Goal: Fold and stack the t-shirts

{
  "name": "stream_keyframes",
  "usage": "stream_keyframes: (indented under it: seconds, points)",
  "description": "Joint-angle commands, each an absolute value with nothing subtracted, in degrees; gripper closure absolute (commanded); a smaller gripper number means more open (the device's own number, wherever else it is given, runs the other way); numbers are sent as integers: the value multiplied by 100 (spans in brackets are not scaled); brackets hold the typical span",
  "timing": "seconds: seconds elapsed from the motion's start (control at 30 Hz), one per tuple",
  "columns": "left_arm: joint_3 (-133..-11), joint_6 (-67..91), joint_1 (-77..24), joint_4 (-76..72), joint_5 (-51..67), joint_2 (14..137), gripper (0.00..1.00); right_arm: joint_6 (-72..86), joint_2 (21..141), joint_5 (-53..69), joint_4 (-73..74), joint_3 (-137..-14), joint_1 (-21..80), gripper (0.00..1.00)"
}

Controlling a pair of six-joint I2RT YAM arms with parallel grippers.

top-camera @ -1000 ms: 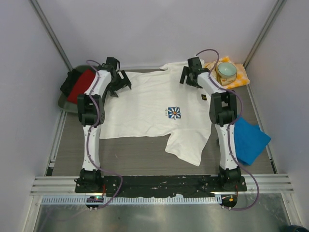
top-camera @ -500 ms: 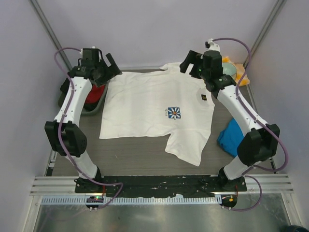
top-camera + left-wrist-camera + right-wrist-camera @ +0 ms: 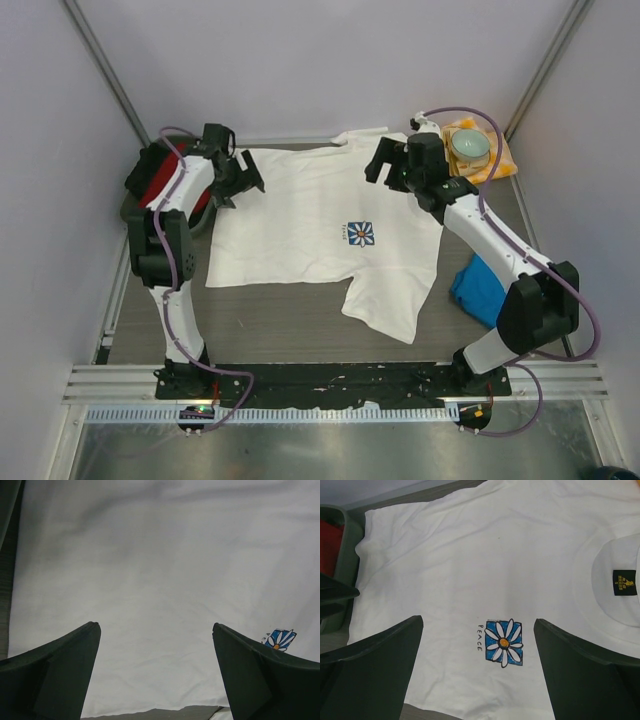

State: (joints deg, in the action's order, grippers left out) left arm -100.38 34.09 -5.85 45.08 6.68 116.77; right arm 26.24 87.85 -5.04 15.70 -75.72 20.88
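Note:
A white t-shirt (image 3: 310,215) lies spread flat on the table, its blue daisy print (image 3: 360,233) facing up. My left gripper (image 3: 240,175) hovers open over the shirt's far left corner; in the left wrist view (image 3: 155,625) only white cloth shows between its fingers. My right gripper (image 3: 385,165) stands open above the shirt near the collar, and in the right wrist view (image 3: 478,620) it frames the daisy print (image 3: 504,642). A plain blue t-shirt (image 3: 475,290) lies folded at the right, partly hidden behind my right arm.
An orange-and-white checked napkin (image 3: 498,160) with a pale bowl (image 3: 470,145) on it sits at the back right. A dark green tray (image 3: 135,205) with red cloth (image 3: 160,180) stands at the back left, beside the shirt's left edge.
Both arms swung up and outward, then came partway back down over the white shirt's far end. Both grippers stayed open. The shirt has not moved.

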Motion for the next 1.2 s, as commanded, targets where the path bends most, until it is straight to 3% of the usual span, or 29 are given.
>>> stream_keyframes:
  seconds: [0.0,0.93,1.17]
  points:
    - [-10467,3129,-414,4509,677,11742,0,2628,8482,-563,1266,-7471,2162,0]
    - [-12155,3058,676,4782,799,13578,0,2716,8517,-492,905,-6987,2250,0]
    - [-13260,3085,721,4930,765,14202,0,2690,8561,-510,896,-6979,2320,0]
